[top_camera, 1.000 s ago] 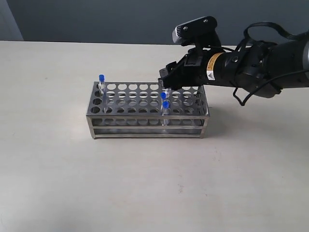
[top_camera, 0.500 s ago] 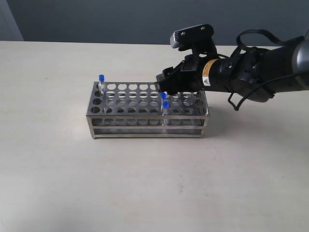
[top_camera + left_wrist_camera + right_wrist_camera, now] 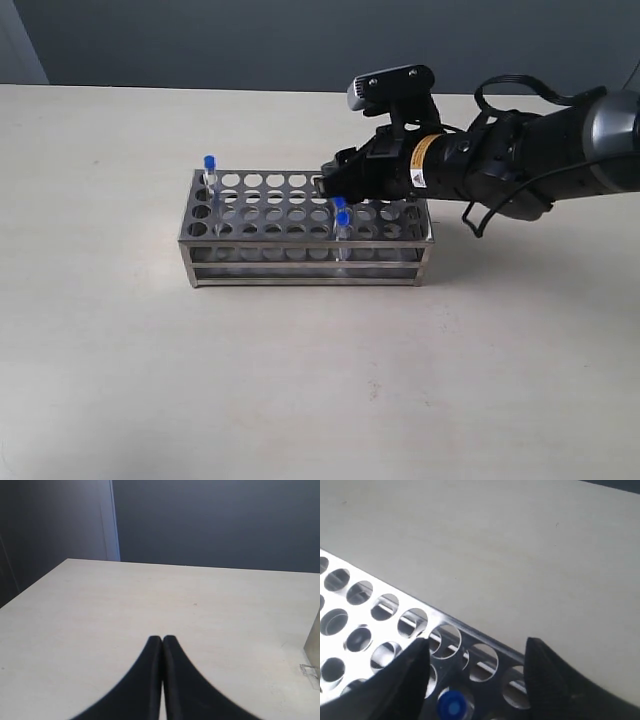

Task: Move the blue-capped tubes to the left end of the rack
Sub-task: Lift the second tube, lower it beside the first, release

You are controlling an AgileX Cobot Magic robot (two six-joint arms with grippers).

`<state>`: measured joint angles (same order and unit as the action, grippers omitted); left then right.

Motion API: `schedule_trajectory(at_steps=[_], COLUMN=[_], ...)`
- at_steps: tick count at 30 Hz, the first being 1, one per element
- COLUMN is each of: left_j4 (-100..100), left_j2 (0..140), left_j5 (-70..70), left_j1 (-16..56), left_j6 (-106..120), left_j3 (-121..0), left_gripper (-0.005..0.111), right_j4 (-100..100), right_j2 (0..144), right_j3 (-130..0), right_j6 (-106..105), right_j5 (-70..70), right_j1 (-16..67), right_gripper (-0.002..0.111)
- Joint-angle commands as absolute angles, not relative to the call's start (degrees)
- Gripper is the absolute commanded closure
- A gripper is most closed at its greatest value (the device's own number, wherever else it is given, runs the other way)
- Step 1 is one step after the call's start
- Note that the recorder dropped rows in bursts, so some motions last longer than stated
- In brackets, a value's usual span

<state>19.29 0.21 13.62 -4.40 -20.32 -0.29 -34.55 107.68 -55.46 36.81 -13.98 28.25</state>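
The silver rack [image 3: 300, 232] stands mid-table. One blue-capped tube [image 3: 210, 163] sits in a back hole at its left end. Two more blue-capped tubes [image 3: 339, 204] [image 3: 343, 217] stand right of the middle, near the front; a fourth is not visible. My right gripper [image 3: 332, 186] hovers open just over the rack's top plate, right behind those two tubes. In the right wrist view the right gripper [image 3: 477, 642] is open, with one blue cap [image 3: 451, 707] between and below its fingers [image 3: 412, 675], apart from them. My left gripper [image 3: 161, 639] is shut on nothing above bare table.
The right arm [image 3: 500, 165] reaches in from the right over the rack's right end. The table [image 3: 300, 400] is pale beige with a dark wall behind. A grey metallic edge [image 3: 314, 640] shows at the border of the left wrist view.
My right gripper has moved left and down over the rack, closing in on the two tubes right of the middle. The tubes have not moved.
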Motion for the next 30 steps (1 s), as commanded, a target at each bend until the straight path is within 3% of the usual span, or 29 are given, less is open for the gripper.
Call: schedule_trajectory(at_steps=[1,3,4,18,30], left_j4=[19.15,19.15,19.15,19.05,19.05], left_j2=[0.0,0.0,0.0,0.0,0.0], left_j5=[13.75,13.75,13.75,13.75,13.75], left_j1=[-3.87,-3.87,-3.87,-3.87,-3.87], left_j6=[-20.45,-20.45,-20.45,-20.42,-20.42], left_j3=[-0.1,-0.1,-0.1,-0.1,-0.1], left_gripper=[0.106,0.106,0.106,0.106,0.106], right_j4=[-35.37,-35.37,-35.25,-36.98,-39.96], right_j2=[108.41,108.26,108.04,96.6,106.35], right_j3=[-55.14,-55.14,-55.14,-58.96,-73.68], right_j6=[36.26,36.26,36.26,34.02,34.52], right_j5=[-12.37,-12.6,-12.6,-13.15,-3.57], right_j1=[28.07,28.07,28.07,29.24,43.3], right_gripper=[0.081,0.103,0.108,0.108,0.109])
